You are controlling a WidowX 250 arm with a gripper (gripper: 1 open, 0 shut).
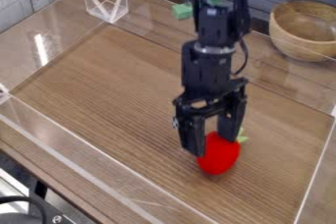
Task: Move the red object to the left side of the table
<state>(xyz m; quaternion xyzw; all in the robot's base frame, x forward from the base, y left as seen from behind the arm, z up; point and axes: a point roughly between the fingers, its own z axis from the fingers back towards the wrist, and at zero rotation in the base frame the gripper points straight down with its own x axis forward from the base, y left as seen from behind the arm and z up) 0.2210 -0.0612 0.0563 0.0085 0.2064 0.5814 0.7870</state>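
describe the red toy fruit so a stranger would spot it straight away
On the wood-grain tabletop, look at the half away from the round wooden bowl. The red toy fruit lies there, beneath the black end effector. Nothing else there is glossy red.

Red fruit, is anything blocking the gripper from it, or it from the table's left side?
Nothing visible stands between the gripper and the red fruit, nor between the fruit and the left side of the table.

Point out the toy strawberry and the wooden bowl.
Toy strawberry (219, 159): camera view, red lower body, below the pincer (201, 130).
Wooden bowl (305, 40): camera view, outer side wall.
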